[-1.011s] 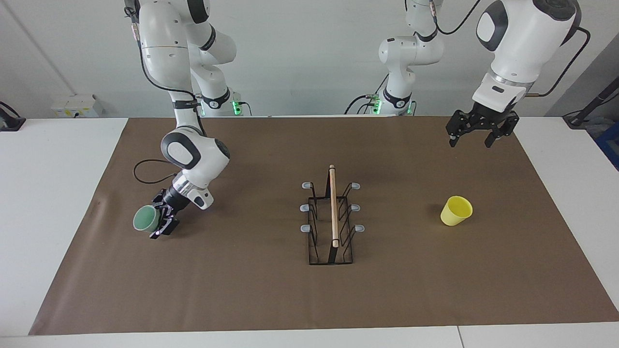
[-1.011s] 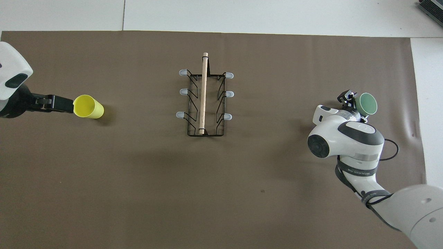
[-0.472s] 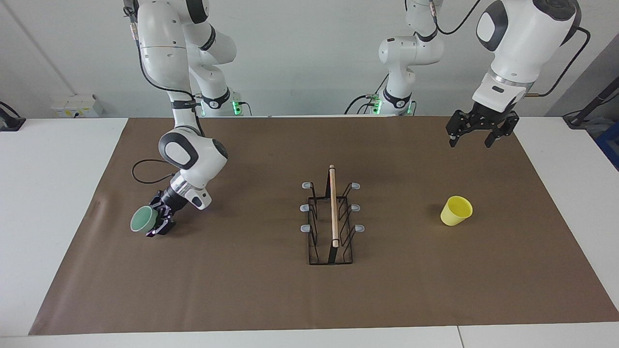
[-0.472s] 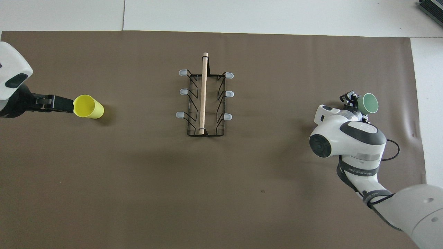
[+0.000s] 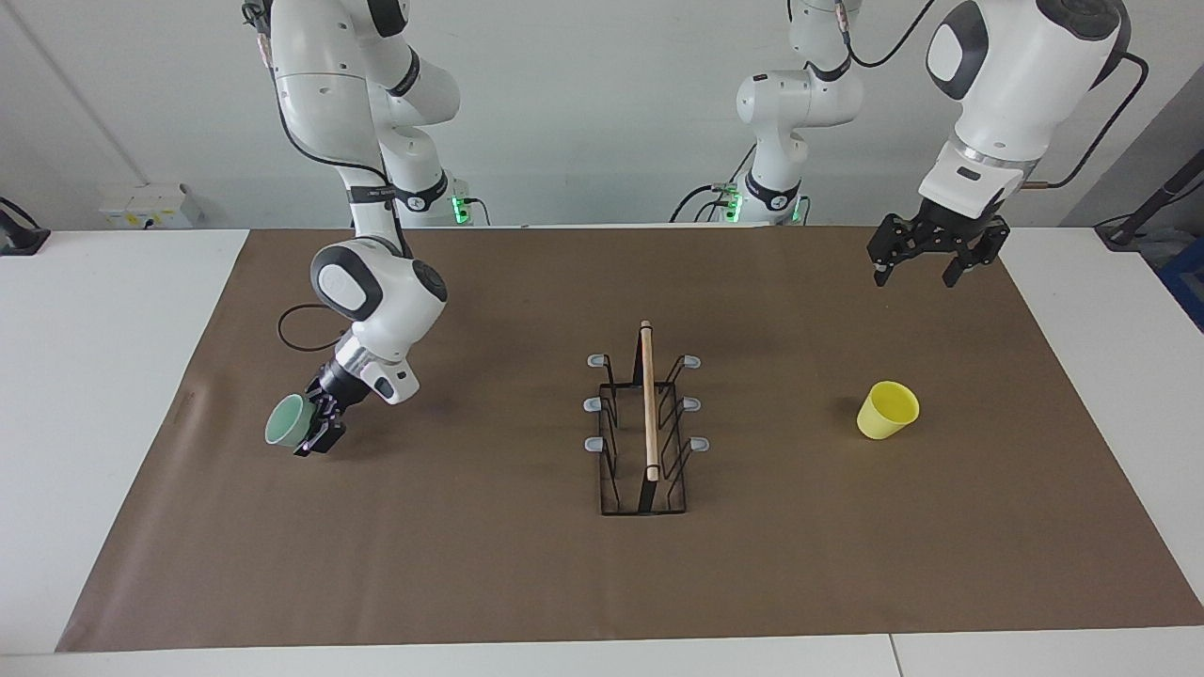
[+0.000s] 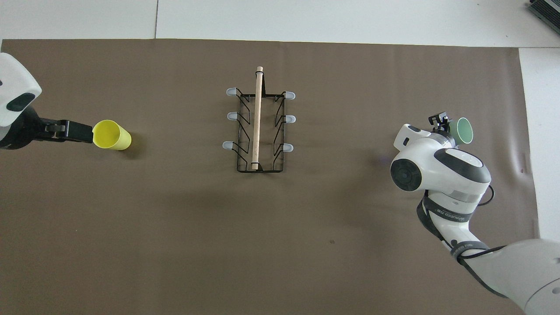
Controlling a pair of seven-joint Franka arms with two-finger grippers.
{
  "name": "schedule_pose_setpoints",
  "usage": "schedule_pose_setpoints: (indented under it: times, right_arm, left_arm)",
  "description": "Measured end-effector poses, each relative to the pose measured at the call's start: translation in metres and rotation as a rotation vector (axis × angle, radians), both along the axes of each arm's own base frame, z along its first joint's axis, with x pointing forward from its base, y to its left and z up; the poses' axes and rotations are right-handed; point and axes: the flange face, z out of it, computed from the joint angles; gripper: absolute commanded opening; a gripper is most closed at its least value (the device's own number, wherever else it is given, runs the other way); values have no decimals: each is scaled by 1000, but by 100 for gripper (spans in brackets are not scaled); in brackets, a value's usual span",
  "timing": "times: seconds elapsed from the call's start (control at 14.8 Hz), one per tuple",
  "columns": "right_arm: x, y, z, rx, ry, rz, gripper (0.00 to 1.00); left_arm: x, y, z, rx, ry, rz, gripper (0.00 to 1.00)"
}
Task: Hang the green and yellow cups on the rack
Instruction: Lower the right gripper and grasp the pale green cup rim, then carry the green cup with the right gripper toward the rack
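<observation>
The pale green cup (image 5: pixel 285 419) is gripped on its side in my right gripper (image 5: pixel 312 431), just above the mat at the right arm's end, its mouth facing away from the rack. It also shows in the overhead view (image 6: pixel 463 131), with the right gripper (image 6: pixel 446 124) beside it. The yellow cup (image 5: pixel 887 410) stands mouth up on the mat at the left arm's end, also seen in the overhead view (image 6: pixel 111 135). My left gripper (image 5: pixel 926 263) hangs open and empty, raised over the mat. The black wire rack (image 5: pixel 644 442) with its wooden rod (image 6: pixel 258 118) stands mid-table.
A brown mat (image 5: pixel 508 574) covers the white table (image 5: pixel 94 395). A black cable loop (image 5: pixel 301 329) of the right arm hangs above the mat nearer to the robots than the green cup.
My right arm has shifted slightly and turned its wrist, so the green cup sits a little higher and closer to the rack. The left arm, yellow cup and rack have not moved.
</observation>
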Motion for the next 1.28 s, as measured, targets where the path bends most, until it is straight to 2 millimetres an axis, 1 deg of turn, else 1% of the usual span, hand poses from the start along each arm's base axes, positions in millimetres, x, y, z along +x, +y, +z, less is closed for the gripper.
schedule_pose_setpoints:
  times: [0.13,0.27,0.47,0.74,1.08,1.28]
  right_arm:
    - [3,5,16,19,1,1,0]
    - [3,18,33,34,1,7,0]
    - [0,38,60,100,32,-38,0]
    - [5,45,91,184,51,-120,0]
    - [12,56,116,333,60,-262,0]
    - [13,65,123,475,76,-344,0]
  left_arm:
    - [0,0,0,0,0,0,100]
    - [0,0,0,0,0,0,100]
    - [0,0,0,0,0,0,100]
    - [0,0,0,0,0,0,100]
    - [0,0,0,0,0,0,100]
    - [0,0,0,0,0,0,100]
